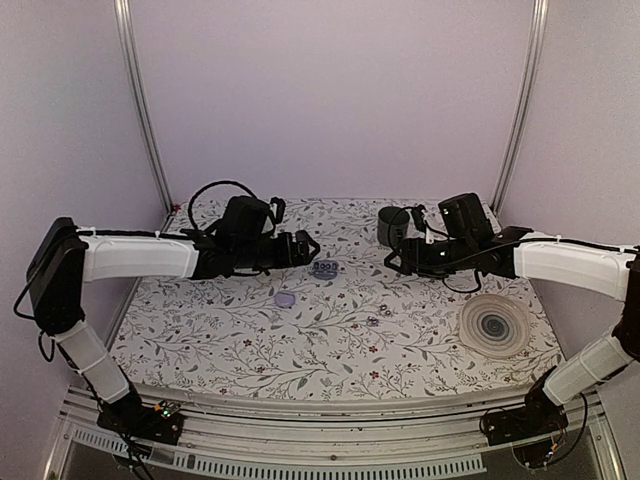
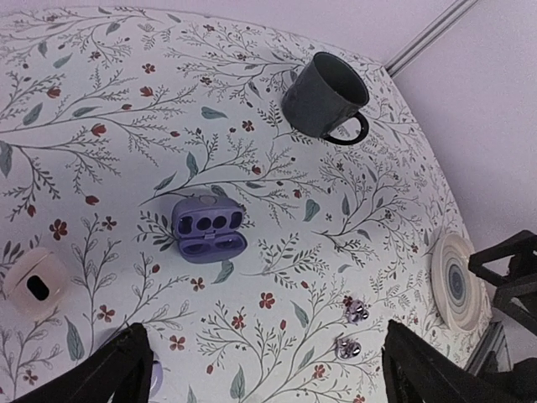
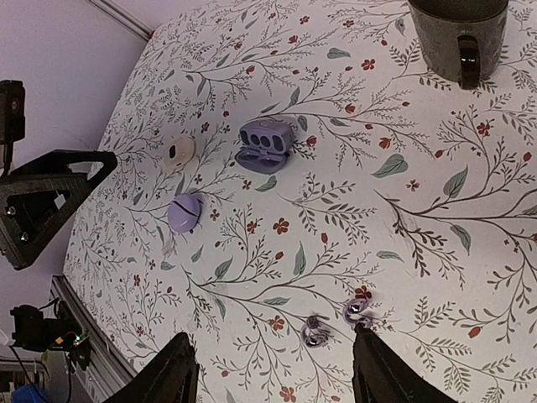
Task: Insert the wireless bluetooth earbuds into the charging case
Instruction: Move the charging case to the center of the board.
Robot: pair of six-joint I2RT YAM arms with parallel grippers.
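We reach both arms inward, low over the table (image 1: 250, 340). Our left hand (image 2: 268, 374) gapes wide beside the open charging case (image 2: 209, 228). Our right hand (image 3: 275, 353) hangs parted and empty above the earbuds (image 3: 315, 331).

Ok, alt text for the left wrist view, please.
An open purple charging case lies on a floral tablecloth, two earbuds loose nearer the camera to its right. A dark mug stands beyond; the left tool is open.

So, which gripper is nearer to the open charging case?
Left. The left gripper is close to the charging case, just beyond it on its left; the right gripper is farther away on its right, near the mug.
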